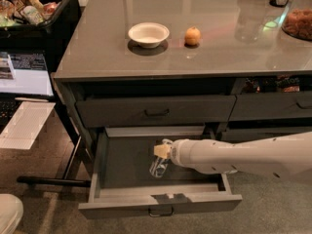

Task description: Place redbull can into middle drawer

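Observation:
The middle drawer is pulled wide open below the counter, its flat front with a small loop handle nearest me. My white arm reaches in from the right. My gripper is inside the drawer, over its floor left of centre. It is shut on the upper end of the redbull can, a slim shiny can that hangs slightly tilted with its lower end close to the drawer floor. I cannot tell whether the can touches the floor.
Above, the top drawer front with a dark bar handle is closed. On the counter stand a white bowl, an orange fruit and a jar at far right. A black bin of snacks and a screen stand left.

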